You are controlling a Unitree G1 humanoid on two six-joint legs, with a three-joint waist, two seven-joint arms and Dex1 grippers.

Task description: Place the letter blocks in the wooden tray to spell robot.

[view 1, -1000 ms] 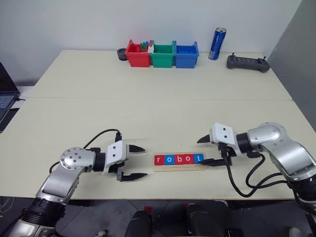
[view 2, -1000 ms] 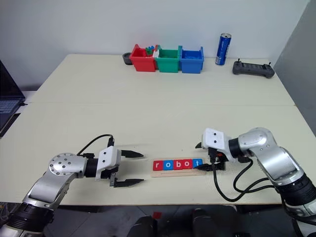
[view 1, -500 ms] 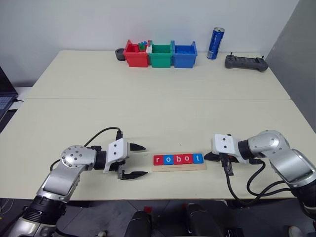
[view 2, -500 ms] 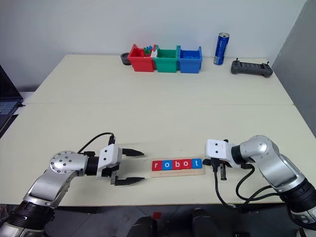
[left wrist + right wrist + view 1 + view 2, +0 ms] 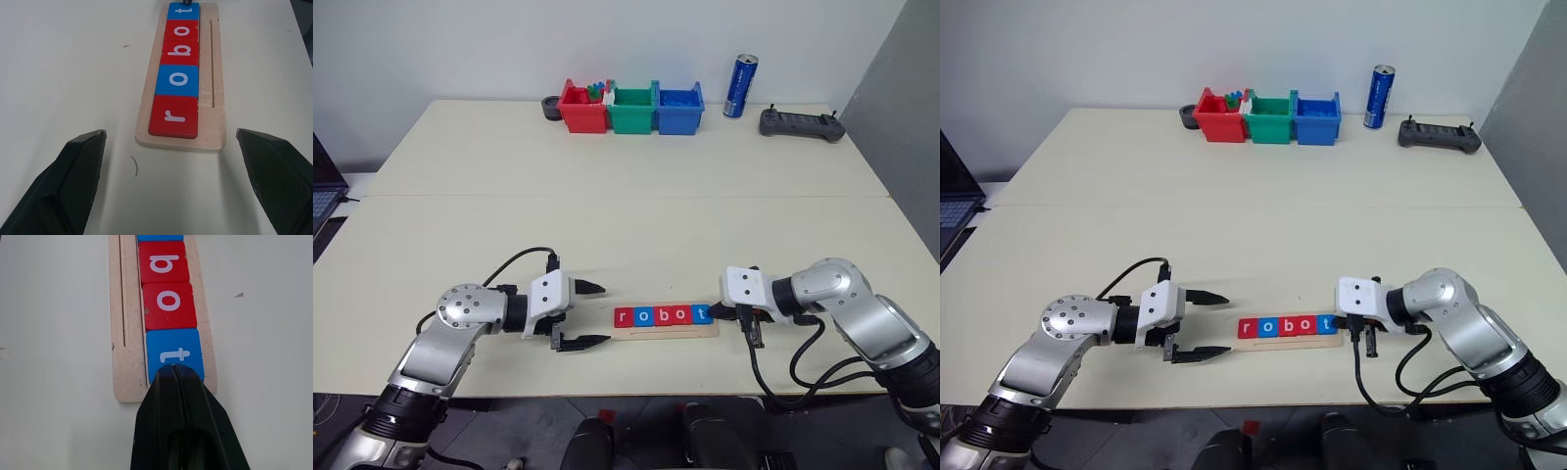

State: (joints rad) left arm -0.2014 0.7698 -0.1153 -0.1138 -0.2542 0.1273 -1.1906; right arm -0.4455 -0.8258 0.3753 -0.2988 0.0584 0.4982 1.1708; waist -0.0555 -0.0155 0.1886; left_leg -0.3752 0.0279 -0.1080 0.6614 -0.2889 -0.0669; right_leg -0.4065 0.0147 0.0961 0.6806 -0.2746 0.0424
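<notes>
From the head view, five small square red and blue letter blocks sit in the long light-wood tray on the pale counter, spelling robot.

Left wrist view: the left end effector is spread wide.

Right wrist view: the right end effector is pinched closed, tips at the blue t.

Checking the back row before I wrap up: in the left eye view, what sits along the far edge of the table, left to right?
Dark round dish → red bin → green bin → blue bin → blue can → black controller.
</notes>
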